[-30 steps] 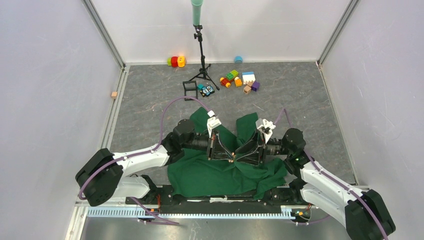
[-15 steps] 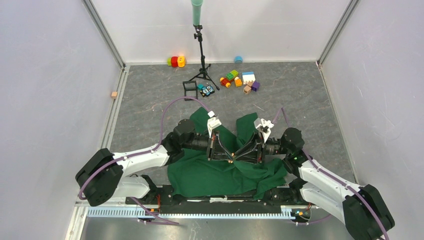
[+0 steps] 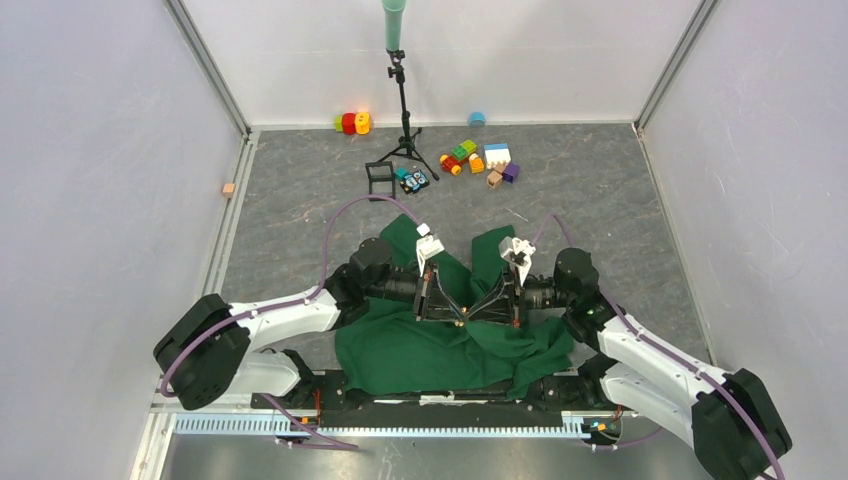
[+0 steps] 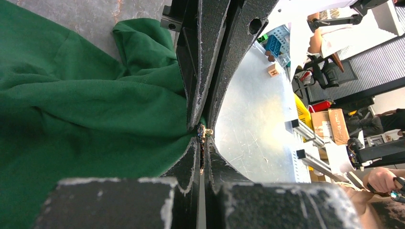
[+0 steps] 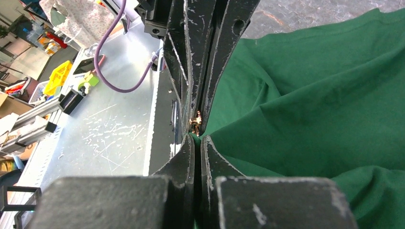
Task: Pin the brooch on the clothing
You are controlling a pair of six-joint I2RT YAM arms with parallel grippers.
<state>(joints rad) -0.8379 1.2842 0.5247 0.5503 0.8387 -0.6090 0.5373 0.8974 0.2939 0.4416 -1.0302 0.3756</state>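
Observation:
The clothing (image 3: 420, 350), a dark green T-shirt, lies crumpled between the two arms at the near edge. My left gripper (image 3: 454, 317) and right gripper (image 3: 473, 316) meet tip to tip above it. In the left wrist view, the left gripper (image 4: 203, 139) is shut on the brooch (image 4: 205, 130), which shows only as a small gold and dark bit at the fingertips, hard against the shirt (image 4: 86, 114). In the right wrist view, the right gripper (image 5: 197, 139) is shut on a fold of the clothing (image 5: 310, 109), with the brooch (image 5: 196, 121) just beyond its tips.
Coloured toy blocks (image 3: 480, 158) lie at the back of the grey floor, next to a black tripod (image 3: 403, 120). Red and yellow blocks (image 3: 352, 122) and a blue cup (image 3: 477, 118) sit by the back wall. A metal rail (image 3: 400, 425) runs along the near edge.
My right gripper has gone from open to shut and has shifted a little left, towards the left gripper. The left gripper has stayed shut in place.

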